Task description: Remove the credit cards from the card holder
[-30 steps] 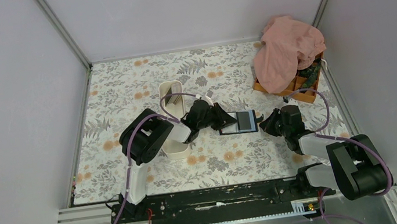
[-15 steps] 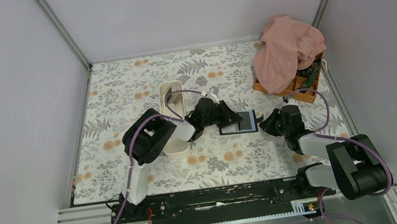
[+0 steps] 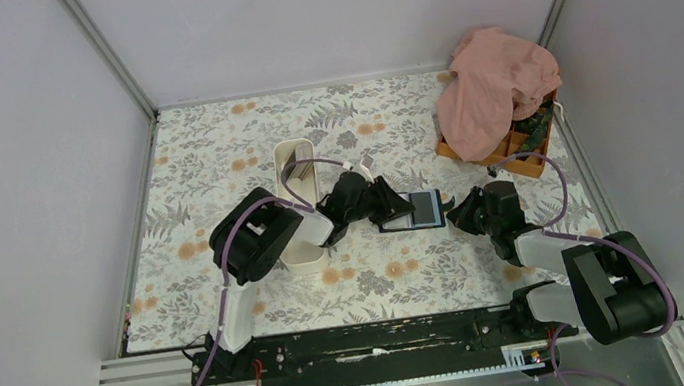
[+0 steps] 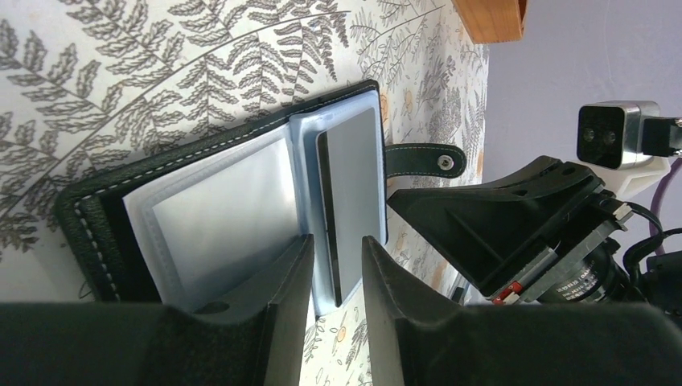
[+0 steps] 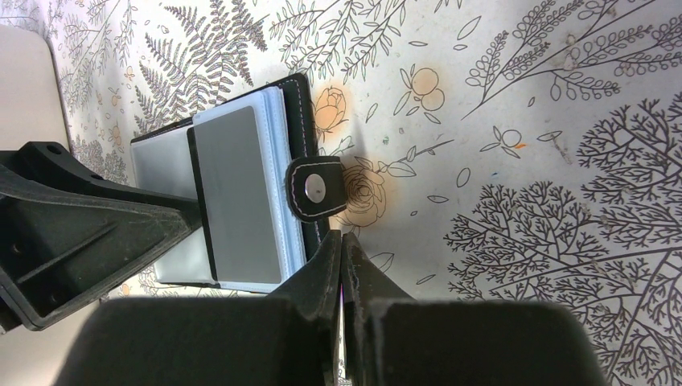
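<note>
The card holder (image 3: 424, 210) lies open on the floral table between my two grippers. In the left wrist view its black leather cover (image 4: 96, 201) frames clear bluish sleeves, and a grey credit card (image 4: 354, 185) sits in the right-hand sleeve. My left gripper (image 4: 336, 269) is open by a narrow gap, its tips straddling the near end of that card and sleeve. My right gripper (image 5: 341, 241) is shut, its tips together at the holder's right edge, just below the snap strap (image 5: 315, 189). The card also shows in the right wrist view (image 5: 241, 193).
A long white tray (image 3: 293, 159) stands left of the holder, partly under my left arm. An orange compartment box (image 3: 518, 146) with a pink cloth (image 3: 495, 86) over it sits at the back right. Metal frame rails border the table.
My left gripper moved right over the holder's left half, then eased back a little, uncovering more of it. The right arm and the holder have not moved.
</note>
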Controlling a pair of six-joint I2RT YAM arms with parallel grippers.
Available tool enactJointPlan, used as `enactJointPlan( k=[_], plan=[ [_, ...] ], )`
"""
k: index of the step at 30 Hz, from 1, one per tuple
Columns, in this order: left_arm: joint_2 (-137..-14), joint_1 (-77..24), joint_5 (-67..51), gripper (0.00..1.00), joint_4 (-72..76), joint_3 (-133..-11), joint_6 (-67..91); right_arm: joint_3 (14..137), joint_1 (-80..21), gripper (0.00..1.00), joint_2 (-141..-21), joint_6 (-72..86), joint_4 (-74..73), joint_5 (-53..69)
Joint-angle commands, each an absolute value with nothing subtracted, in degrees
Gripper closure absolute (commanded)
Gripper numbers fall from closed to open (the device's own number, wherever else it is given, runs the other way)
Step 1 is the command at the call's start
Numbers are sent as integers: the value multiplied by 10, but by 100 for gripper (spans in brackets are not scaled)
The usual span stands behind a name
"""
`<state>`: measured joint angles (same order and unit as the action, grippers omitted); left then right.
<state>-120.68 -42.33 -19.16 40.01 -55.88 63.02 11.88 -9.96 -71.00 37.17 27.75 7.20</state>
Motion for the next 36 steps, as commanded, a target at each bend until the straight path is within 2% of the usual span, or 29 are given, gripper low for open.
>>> enactJointPlan(
  k=[1, 15, 21, 36],
  plan=[
    [-1192, -420, -185, 64, 410, -545, 622, 125, -99, 100, -716, 364, 264, 76],
    [-1214, -429, -190, 65, 406, -580, 626, 126, -99, 100, -717, 364, 264, 78],
    [-1218, -430, -198, 71, 422, -586, 641, 125, -99, 100, -715, 365, 262, 78],
    [-1238, -432, -213, 72, 449, -600, 656, 125, -99, 100, -716, 364, 262, 78]
  ],
)
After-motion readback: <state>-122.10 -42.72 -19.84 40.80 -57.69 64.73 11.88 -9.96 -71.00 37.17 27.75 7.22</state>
